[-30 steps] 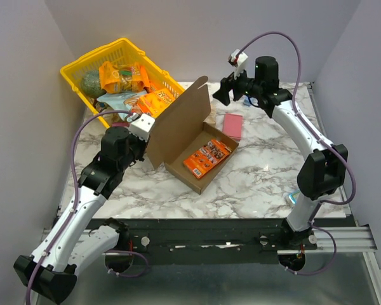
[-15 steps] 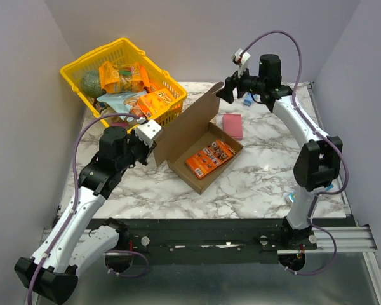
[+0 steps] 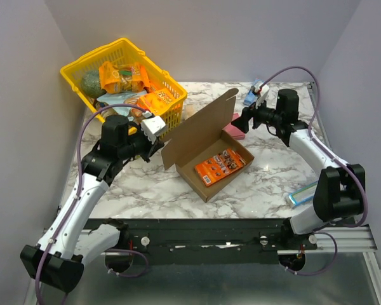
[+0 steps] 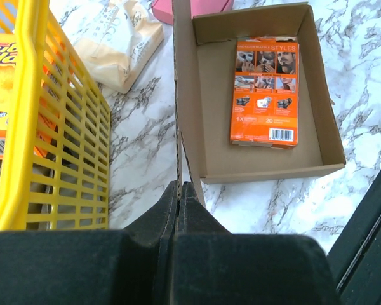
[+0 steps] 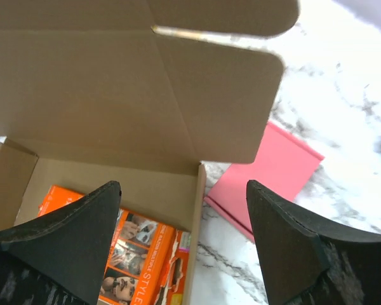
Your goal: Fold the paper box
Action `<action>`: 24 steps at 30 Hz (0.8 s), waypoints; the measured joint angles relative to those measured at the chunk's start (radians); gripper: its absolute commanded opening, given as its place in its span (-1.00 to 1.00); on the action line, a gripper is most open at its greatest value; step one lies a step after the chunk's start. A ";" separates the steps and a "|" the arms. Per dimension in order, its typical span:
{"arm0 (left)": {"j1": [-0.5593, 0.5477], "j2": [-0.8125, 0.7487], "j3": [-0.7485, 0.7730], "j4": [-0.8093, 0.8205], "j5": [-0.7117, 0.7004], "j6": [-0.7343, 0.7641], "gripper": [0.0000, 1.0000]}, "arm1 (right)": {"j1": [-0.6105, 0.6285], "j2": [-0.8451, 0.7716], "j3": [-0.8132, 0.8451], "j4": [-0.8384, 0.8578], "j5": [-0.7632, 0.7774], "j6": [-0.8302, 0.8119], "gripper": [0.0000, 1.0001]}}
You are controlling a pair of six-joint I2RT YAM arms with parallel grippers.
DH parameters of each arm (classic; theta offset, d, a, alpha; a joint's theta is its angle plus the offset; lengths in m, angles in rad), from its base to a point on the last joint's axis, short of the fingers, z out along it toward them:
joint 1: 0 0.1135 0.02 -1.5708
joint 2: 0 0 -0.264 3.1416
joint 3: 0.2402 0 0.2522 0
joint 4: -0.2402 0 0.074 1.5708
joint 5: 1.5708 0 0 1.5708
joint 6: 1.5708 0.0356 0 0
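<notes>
The paper box [image 3: 206, 181] is a shallow brown cardboard tray in the middle of the table, with its lid [image 3: 200, 130] raised and leaning back. A small orange printed box [image 3: 223, 166] lies inside. My left gripper [image 3: 159, 138] is shut on the lid's left edge. In the left wrist view the pads [image 4: 189, 202] pinch the thin cardboard edge [image 4: 177, 146], with the tray [image 4: 216, 95] and orange box [image 4: 264, 92] beyond. My right gripper [image 3: 241, 121] is open by the lid's far right corner. In the right wrist view [image 5: 183, 187] its fingers straddle the tray's corner wall below the lid [image 5: 114, 89] without touching.
A yellow basket [image 3: 76, 67] full of snack packs stands at the back left, close to my left wrist [image 4: 63, 127]. A pink flat item [image 5: 273, 171] lies behind the box. A blue object [image 3: 254, 92] is at the back. A teal strip [image 3: 303, 194] lies at the right edge.
The right gripper has come down and to the right from the lid's top corner and is apart from it. The left gripper moved right with the lid edge, and the box shifted right.
</notes>
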 measured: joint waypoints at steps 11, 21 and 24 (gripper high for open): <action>0.103 0.144 0.113 -0.047 0.151 0.034 -1.00 | -0.108 0.012 -0.019 0.142 -0.131 0.005 0.75; 0.108 0.182 0.138 -0.061 0.200 0.047 -1.00 | -0.139 0.204 0.201 0.139 -0.261 0.005 0.74; 0.108 0.182 0.143 -0.068 0.207 0.048 -1.00 | -0.139 0.248 0.255 0.136 -0.298 0.006 0.74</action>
